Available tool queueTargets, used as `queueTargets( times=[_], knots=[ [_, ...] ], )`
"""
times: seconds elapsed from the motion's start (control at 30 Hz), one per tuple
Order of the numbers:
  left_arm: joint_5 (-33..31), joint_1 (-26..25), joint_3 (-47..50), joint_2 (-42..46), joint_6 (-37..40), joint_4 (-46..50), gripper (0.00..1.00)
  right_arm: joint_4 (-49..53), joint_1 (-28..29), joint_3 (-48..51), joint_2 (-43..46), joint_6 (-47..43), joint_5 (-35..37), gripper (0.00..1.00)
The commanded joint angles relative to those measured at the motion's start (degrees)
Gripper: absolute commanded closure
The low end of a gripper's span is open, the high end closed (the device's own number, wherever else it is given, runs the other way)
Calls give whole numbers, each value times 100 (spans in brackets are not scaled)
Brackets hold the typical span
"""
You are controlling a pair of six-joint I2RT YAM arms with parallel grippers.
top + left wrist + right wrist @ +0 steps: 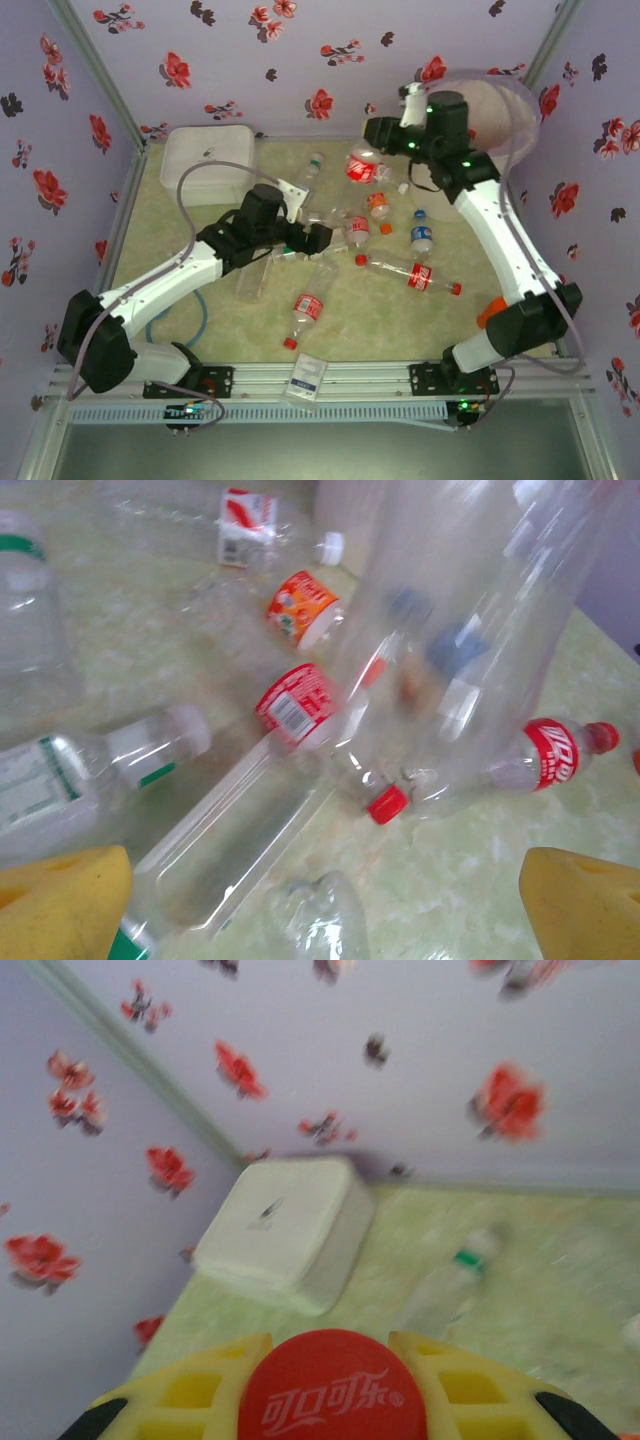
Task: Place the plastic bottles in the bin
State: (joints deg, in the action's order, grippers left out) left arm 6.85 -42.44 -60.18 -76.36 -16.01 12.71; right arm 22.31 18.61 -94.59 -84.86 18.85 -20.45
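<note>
Top view: right jaws, closed on a red-labelled bottle (360, 168), hang just left of the bin (512, 108); left jaws gape over the heaped bottles (340, 235) mid-bench (230, 330). Left wrist: a clear bottle (230, 850) lies between the wide-open jaws, long axis slanting up-right. Right wrist: a red cap (335, 1390) sits clamped between the jaws.

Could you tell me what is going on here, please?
Two robot arms are clearing plastic bottles off a table into a bin. The right gripper is shut on the cap of a red-capped bottle, held up at the far side near the bin and not yet dropped in. The left gripper is open, well above the loose bottles lying mid-table.
</note>
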Motion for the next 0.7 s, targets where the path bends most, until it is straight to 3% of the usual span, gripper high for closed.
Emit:
queueTargets(
  times=[0.0,0.13,0.27,0.4,0.67],
  knots=[
    [-241,196,-75,332,-272,659,0,254,-240,-568,508,-1165,1379,100],
    [-767,480,122,542,-516,1158,0,695,-499,-1378,651,-1743,2242,100],
    [-841,763,552,726,-811,1326,8,596,-732,-1676,767,-2206,2968,100],
    [-977,858,919,730,-907,1504,9,113,-997,-1727,576,-2772,3602,100],
    [-1036,908,1327,462,-974,1548,8,-44,-1439,-1712,-211,-2718,3393,100]
  ],
)
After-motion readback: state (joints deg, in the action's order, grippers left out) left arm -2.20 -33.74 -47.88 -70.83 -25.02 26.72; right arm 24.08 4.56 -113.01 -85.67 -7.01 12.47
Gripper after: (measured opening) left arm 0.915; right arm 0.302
